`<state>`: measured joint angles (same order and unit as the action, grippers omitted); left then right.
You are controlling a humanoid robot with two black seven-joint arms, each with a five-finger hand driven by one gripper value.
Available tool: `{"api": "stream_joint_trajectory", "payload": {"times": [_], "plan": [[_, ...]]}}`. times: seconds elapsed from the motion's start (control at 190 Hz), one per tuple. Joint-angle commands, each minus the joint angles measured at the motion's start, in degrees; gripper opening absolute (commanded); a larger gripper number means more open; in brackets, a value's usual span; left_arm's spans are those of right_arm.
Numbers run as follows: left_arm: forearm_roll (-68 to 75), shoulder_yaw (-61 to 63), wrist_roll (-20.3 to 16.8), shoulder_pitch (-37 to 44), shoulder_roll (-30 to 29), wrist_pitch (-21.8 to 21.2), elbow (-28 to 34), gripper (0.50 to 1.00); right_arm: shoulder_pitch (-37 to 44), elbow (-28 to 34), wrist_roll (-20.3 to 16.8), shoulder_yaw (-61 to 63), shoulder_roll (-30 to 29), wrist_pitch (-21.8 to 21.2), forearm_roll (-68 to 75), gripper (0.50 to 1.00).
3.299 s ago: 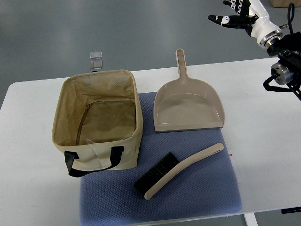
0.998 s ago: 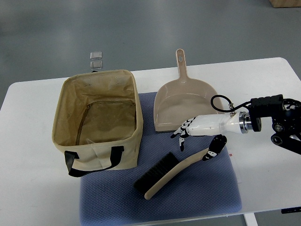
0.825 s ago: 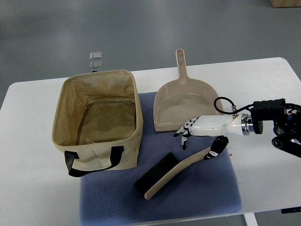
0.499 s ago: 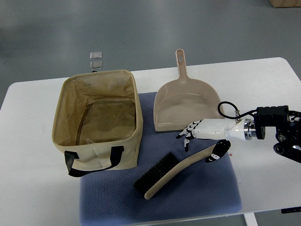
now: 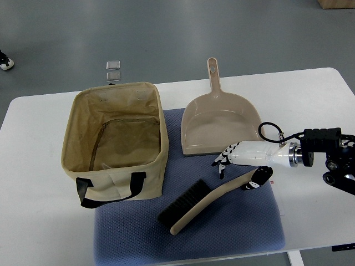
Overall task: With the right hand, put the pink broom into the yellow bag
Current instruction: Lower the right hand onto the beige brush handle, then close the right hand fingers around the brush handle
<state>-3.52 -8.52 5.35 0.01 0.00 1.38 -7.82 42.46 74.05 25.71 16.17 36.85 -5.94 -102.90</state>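
The pink broom (image 5: 206, 200) lies on the blue mat (image 5: 233, 233), its black bristles toward the bag and its handle end pointing right. The yellow bag (image 5: 115, 143) stands open and empty on the left. My right hand (image 5: 238, 168) reaches in from the right, just above the broom's handle end. Its fingers (image 5: 223, 162) are spread on the far side of the handle and its thumb (image 5: 256, 180) lies at the handle tip. The hand holds nothing. My left hand is out of view.
A pink dustpan (image 5: 220, 123) lies behind the broom, its handle pointing away from me. Two small clear squares (image 5: 113, 70) lie on the floor beyond the white table (image 5: 310, 111). A shoe (image 5: 4, 61) shows at the left edge.
My right hand came down from the upper right to the broom's handle. Over the last second it slid a little right and lower along the handle end. A shoe appeared at the left edge.
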Motion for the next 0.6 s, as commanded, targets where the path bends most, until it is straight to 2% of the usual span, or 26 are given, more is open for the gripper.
{"api": "stream_joint_trajectory", "payload": {"times": [0.0,0.2,0.326,0.499,0.594], "plan": [[0.0,0.0,0.02,-0.01,0.0,0.03,0.0,1.0,-0.27,-0.22,-0.4,0.0,-0.02,0.14,-0.02,0.85],[0.0,0.0,-0.07,-0.01,0.0,0.03,0.0,1.0,-0.45,-0.22,-0.31,-0.17,0.15,0.05,-0.02,0.801],[0.0,0.0,0.02,-0.01,0.0,0.03,0.0,1.0,-0.45,-0.22,-0.4,-0.17,0.06,-0.03,-0.02,0.795],[0.0,0.0,0.02,-0.01,0.0,-0.06,0.0,1.0,-0.36,-0.22,-0.31,-0.17,0.24,-0.03,0.07,0.686],[0.0,0.0,0.02,-0.01,0.0,-0.06,0.0,1.0,-0.36,-0.22,-0.05,-0.17,0.24,-0.03,0.07,0.652]]}}
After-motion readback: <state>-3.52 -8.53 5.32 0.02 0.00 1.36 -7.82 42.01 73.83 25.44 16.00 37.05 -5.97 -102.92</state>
